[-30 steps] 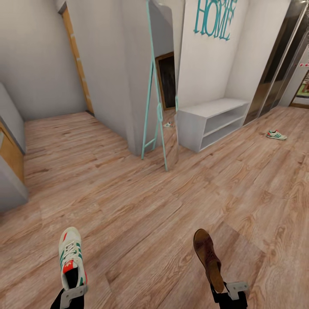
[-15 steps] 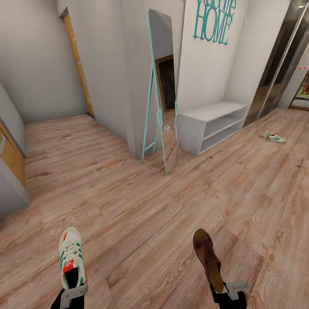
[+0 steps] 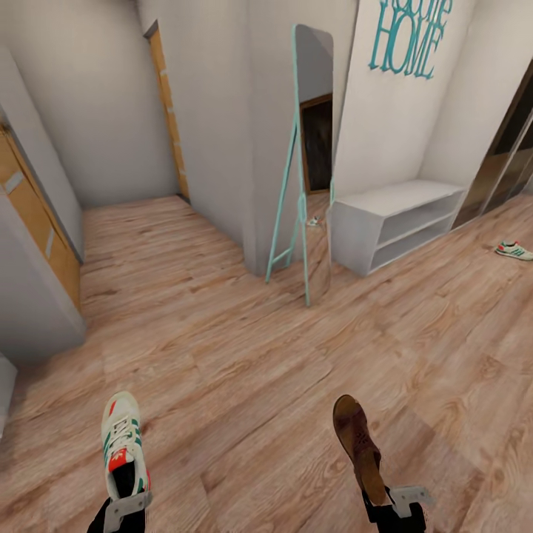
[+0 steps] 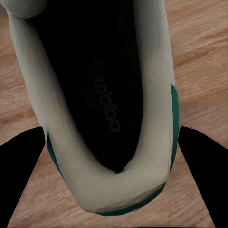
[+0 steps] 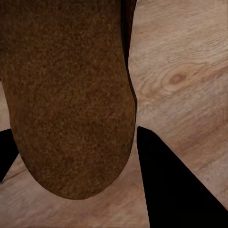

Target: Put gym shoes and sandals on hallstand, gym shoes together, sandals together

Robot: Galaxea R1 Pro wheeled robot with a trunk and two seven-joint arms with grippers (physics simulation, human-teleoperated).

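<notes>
My left gripper [image 3: 126, 497] is shut on the heel of a white gym shoe [image 3: 122, 443] with green stripes, held above the wood floor [image 3: 244, 370]; the left wrist view looks into that shoe's dark opening [image 4: 102, 90]. A dark-brown sandal [image 3: 358, 446] is held by its heel in my right gripper [image 3: 385, 503], which is shut; the right wrist view has the sandal's brown sole [image 5: 66, 95] up close. The second gym shoe [image 3: 514, 250] lies on the floor far right. The grey hallstand [image 3: 396, 222] stands against the wall ahead right.
A teal-framed standing mirror [image 3: 305, 159] leans just left of the hallstand beside a wall corner [image 3: 252, 133]. Teal "HOME" lettering [image 3: 403, 37] hangs above the hallstand. Grey walls with a wooden door line the left side. A mirrored sliding door [image 3: 503, 163] is at far right.
The whole picture has shifted right, so the camera has turned left. Both grippers keep the same hold on the gym shoe and the sandal.
</notes>
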